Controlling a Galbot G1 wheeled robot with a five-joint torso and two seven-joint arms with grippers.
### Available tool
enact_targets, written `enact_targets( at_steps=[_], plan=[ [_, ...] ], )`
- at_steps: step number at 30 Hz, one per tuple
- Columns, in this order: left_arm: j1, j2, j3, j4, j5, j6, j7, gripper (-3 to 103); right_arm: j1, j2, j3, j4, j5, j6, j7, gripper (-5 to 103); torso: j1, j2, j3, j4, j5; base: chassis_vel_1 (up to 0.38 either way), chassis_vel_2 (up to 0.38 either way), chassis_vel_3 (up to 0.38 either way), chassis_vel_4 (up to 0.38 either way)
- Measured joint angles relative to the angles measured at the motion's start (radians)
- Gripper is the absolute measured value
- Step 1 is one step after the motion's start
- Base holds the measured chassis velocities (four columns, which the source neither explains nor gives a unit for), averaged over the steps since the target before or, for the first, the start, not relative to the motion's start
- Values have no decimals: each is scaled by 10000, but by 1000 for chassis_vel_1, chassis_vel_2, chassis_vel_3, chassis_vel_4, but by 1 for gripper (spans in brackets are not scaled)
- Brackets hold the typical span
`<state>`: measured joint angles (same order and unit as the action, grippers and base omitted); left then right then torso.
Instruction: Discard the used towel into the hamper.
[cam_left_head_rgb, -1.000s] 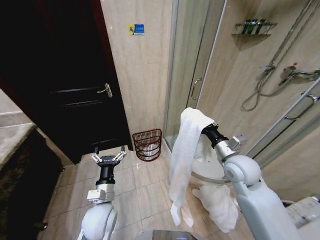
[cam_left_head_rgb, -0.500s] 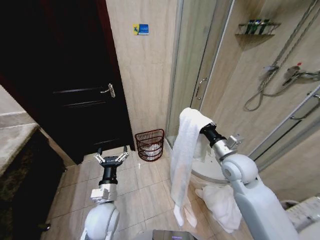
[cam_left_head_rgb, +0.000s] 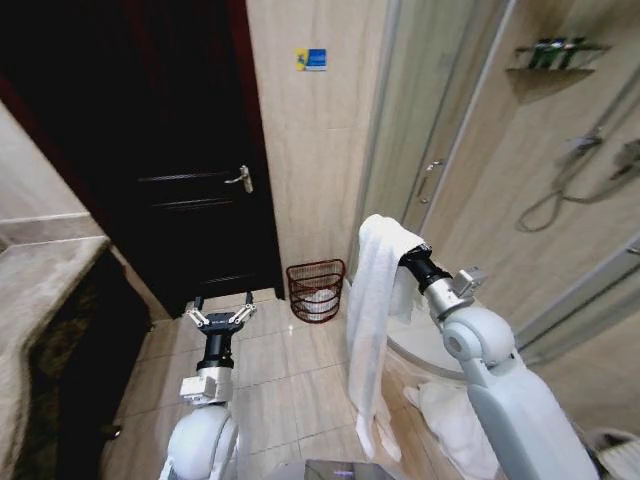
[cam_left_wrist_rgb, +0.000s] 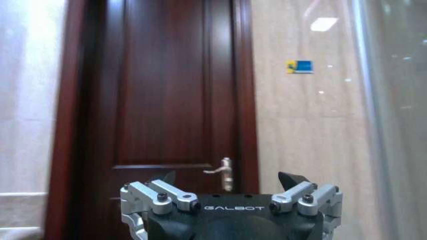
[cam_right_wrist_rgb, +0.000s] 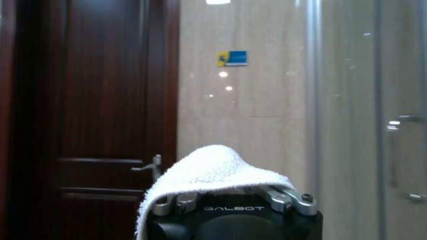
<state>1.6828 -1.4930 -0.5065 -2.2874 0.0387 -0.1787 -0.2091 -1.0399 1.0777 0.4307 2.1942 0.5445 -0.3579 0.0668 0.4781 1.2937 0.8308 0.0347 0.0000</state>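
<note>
Left gripper (cam_left_head_rgb: 218, 318): held at about door-handle height, fingers spread wide apart, holding nothing.
Right gripper (cam_left_head_rgb: 404, 257): raised up, with the towel (cam_left_head_rgb: 372, 320) draped over it; the fingers are nearly closed, gripping the cloth.
Towel: white, hangs long, nearly down to the floor.
Hamper (cam_left_head_rgb: 317, 290): on the floor against the tiled wall, between the dark door (cam_left_head_rgb: 190, 160) and the glass shower.

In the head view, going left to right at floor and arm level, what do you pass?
Left gripper, open and empty → hamper against the wall → towel hanging from the right gripper → white cloth on the floor.
</note>
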Motion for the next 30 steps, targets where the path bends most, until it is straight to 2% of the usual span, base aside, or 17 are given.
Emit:
enact_targets(
  at_steps=[3, 13, 30],
  plan=[
    [-59, 22, -30, 93, -4, -208, -85, 100, 32, 27, 4, -101, 56, 43, 94, 7, 1, 1, 0, 3, 0, 74, 72, 70, 63],
    [-99, 41, 58, 90, -32, -218, -68, 100, 115, 52, -54, -233, 166, 189, 157, 7, -4, 2, -1, -5, 0, -18, 11, 20, -12],
    [-39, 1, -6, 34, -13, -217, -45, 100, 497, 65, -462, -334, 193, 193, 298, 7, 3, 1, 1, -3, 0, -132, 133, 137, -129]
  ],
)
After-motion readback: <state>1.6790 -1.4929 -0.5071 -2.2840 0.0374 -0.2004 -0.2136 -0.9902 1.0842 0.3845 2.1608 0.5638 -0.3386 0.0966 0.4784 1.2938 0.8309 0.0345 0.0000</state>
